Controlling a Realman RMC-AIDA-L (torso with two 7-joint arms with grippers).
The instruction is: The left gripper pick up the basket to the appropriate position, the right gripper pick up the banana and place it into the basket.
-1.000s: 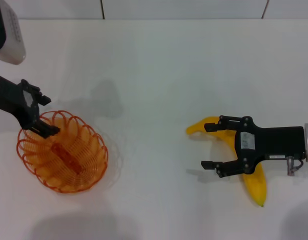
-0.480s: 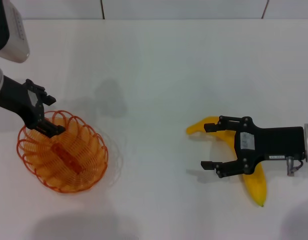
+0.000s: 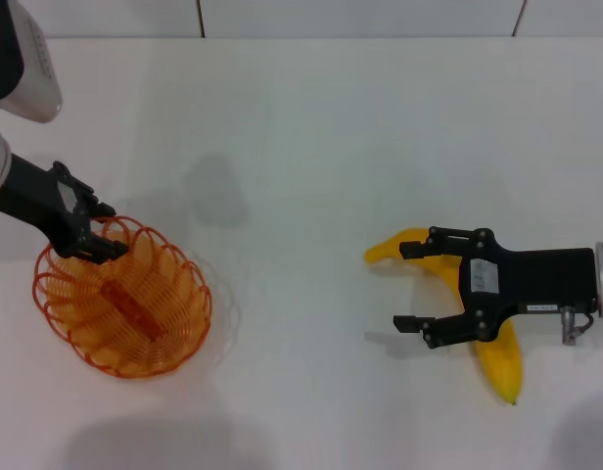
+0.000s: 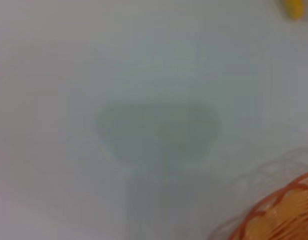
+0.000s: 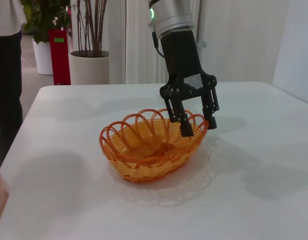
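The left gripper point(image 3: 98, 231) has edged to the right over the basket point(image 3: 122, 298) rim, jaws spread astride it; the right gripper point(image 3: 411, 286) hangs open over the banana point(image 3: 498, 360).

Your head view is bright and evenly lit, with soft grey shadows on the white table point(image 3: 311, 147). Your left wrist view is badly blurred; only a broad shadow, the basket point(image 4: 281, 215) edge and a yellow banana tip read. Your right wrist view is sharp, with daylight behind the plants point(image 5: 89, 25).

A plain white table point(image 3: 311, 147) carries an orange wire basket point(image 3: 122, 299) at its left and a yellow banana point(image 3: 499, 360) well apart at right.
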